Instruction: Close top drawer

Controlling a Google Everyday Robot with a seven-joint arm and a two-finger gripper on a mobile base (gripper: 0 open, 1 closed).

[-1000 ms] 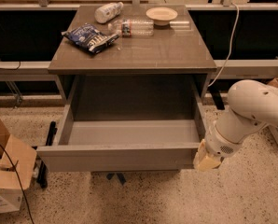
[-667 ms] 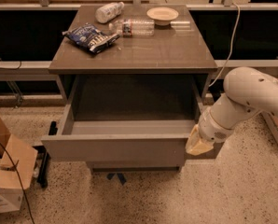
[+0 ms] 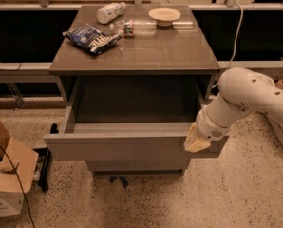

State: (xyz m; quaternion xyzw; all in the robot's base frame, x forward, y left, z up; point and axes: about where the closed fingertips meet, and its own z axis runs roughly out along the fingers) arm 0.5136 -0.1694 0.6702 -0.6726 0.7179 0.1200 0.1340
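Drawer: I am seeing the drawer (image 3: 127,146) standing pulled well out of the cabinet (image 3: 146,56), its flat grey front facing the camera and its inside lying open to view.
Gripper: the gripper (image 3: 197,140) is sitting against the right end of the drawer front, at the outer face of the panel.
Gripper opening: I am unable to tell whether it is wide or narrow, and it is holding nothing that I can see.
Arm: the white arm (image 3: 246,99) is reaching in from the right, angling down toward the drawer's right front corner.
Cabinet top: a blue bag (image 3: 91,38) is lying at the left; a clear bottle (image 3: 134,28) is lying on its side near the middle; a white bottle (image 3: 109,12) is lying behind the bag; a bowl (image 3: 165,15) is standing at the back.
Floor, left: a cardboard box (image 3: 8,175) is sitting open beside the cabinet.
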